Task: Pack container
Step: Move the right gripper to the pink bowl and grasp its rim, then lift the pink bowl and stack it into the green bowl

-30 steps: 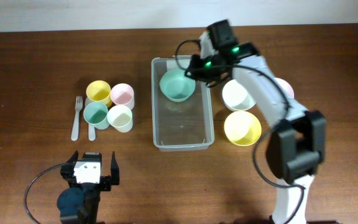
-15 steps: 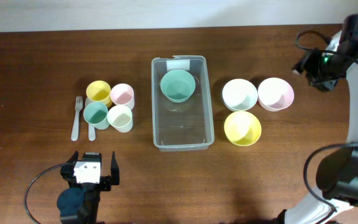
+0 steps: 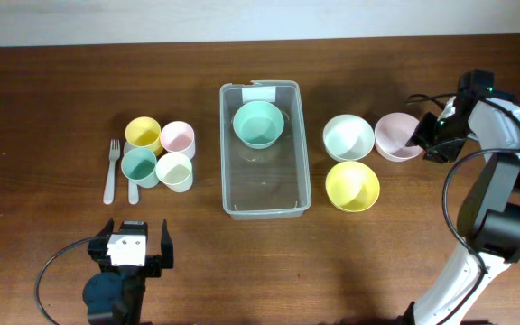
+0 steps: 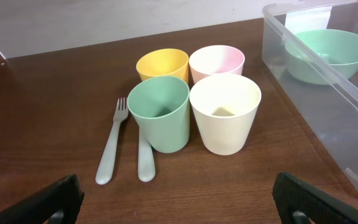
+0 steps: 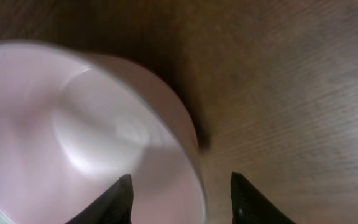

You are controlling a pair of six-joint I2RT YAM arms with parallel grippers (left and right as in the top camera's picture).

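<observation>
Tally on the table: one container [image 3: 264,185]; four bowls, namely green bowl [image 3: 258,124], white bowl [image 3: 348,137], pink bowl [image 3: 394,137], yellow bowl [image 3: 352,185]; four cups, namely yellow cup [image 3: 143,134], pink cup [image 3: 177,137], green cup [image 3: 139,166], cream cup [image 3: 174,171]; one fork [image 3: 111,171]; one pale utensil [image 3: 134,192], head hidden behind the cups.
</observation>
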